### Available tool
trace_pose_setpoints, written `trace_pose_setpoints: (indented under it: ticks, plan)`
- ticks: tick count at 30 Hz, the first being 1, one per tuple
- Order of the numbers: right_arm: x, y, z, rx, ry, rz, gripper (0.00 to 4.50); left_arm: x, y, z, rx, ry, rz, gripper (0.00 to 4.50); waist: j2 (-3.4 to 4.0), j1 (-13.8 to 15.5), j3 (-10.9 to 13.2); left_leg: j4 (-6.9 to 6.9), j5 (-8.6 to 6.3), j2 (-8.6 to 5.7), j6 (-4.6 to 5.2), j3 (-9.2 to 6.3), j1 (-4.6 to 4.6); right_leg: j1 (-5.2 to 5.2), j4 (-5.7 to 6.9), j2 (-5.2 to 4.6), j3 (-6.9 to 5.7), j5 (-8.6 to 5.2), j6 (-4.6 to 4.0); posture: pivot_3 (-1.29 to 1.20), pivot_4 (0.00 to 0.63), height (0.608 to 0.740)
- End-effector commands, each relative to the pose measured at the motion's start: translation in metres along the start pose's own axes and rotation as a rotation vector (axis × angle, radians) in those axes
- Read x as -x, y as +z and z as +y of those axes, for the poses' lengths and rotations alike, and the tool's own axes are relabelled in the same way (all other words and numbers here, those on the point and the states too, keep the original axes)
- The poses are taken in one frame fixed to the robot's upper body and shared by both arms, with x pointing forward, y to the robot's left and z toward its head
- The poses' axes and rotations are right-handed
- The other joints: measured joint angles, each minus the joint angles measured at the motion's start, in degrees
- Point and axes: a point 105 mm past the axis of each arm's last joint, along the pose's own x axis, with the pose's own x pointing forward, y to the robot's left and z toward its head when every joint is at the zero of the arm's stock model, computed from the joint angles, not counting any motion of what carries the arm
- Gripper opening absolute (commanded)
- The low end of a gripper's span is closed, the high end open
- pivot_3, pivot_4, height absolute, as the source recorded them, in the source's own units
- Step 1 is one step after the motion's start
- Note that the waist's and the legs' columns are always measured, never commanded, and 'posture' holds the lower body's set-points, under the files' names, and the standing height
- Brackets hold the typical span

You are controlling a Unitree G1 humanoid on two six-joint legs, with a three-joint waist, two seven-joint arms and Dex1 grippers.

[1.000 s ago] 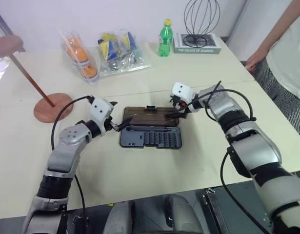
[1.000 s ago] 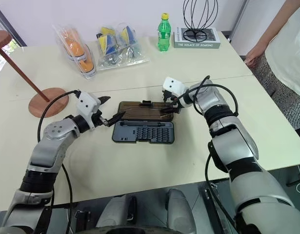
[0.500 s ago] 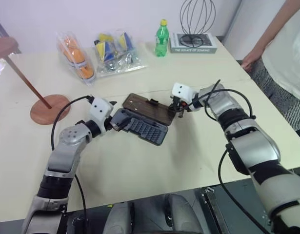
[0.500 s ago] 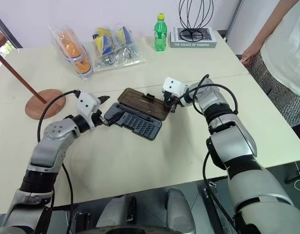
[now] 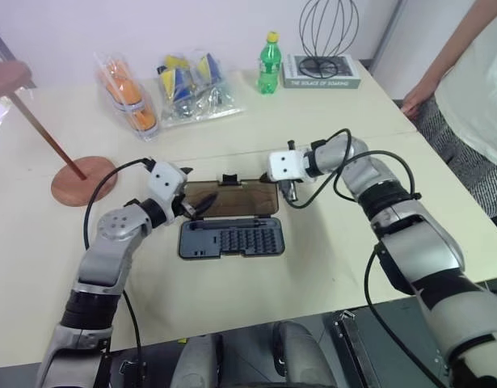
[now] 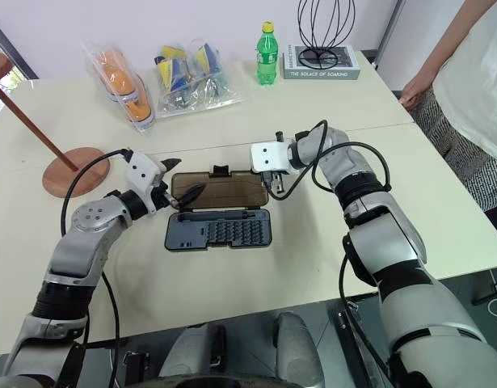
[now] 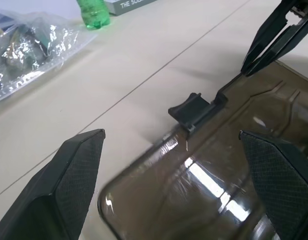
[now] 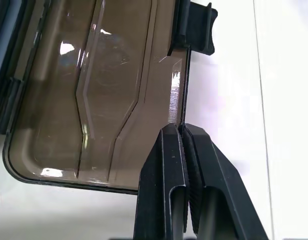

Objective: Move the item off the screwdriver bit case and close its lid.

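Observation:
The screwdriver bit case (image 5: 230, 240) lies open mid-table, its rows of bits showing. Its smoky-brown lid (image 5: 232, 200) lies flat behind the tray, black latch (image 7: 191, 107) on the far edge. My right gripper (image 8: 183, 131) is shut, pinching the lid's far edge beside the latch, at the lid's right end (image 5: 287, 194). At the lid's left end my left gripper (image 5: 198, 208) is open, one finger on either side of the lid's corner (image 7: 143, 200). The item, a reddish-brown wooden stand (image 5: 84, 179), stands on the table far to the left, apart from the case.
Clear bags of packaged goods (image 5: 131, 101) (image 5: 191, 85), a green bottle (image 5: 269, 63) and a book (image 5: 323, 71) bearing a wire sphere line the table's back. A person (image 5: 466, 89) stands at the right edge with a hand on the table.
The case, skewed and tipped half a second ago, lies square again and further left. My right gripper rolled over and shut on the lid's edge. The left gripper held still.

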Motion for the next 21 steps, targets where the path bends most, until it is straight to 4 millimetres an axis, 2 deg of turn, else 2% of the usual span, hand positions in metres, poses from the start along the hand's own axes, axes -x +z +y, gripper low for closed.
trace_pose_setpoints:
  ticks: [1,13,21]
  plan:
    - [-0.001,0.014,-0.002,0.100,0.008,-0.038,0.07,0.005,0.017,0.010,-0.041,0.040,-0.056,4.50,0.00,-0.02,0.00,0.00,0.00,0.00,0.00,0.00,0.00,0.00,0.00,0.00,0.00,0.00,0.00,0.00,0.150,0.740]
    - [-0.012,0.024,-0.006,0.197,-0.056,-0.055,0.07,0.007,0.019,0.010,-0.037,0.044,-0.062,4.50,0.00,-0.12,0.00,0.00,0.01,0.00,-0.01,-0.01,0.00,0.00,0.01,0.00,0.00,0.00,0.00,0.00,0.150,0.740]
    - [-0.015,0.020,0.000,0.204,-0.039,-0.039,0.07,0.008,0.019,0.010,-0.040,0.041,-0.059,4.50,0.00,-0.12,0.00,0.00,0.01,0.00,-0.02,-0.01,0.01,0.00,0.02,0.01,0.00,0.00,0.00,0.00,0.150,0.740]
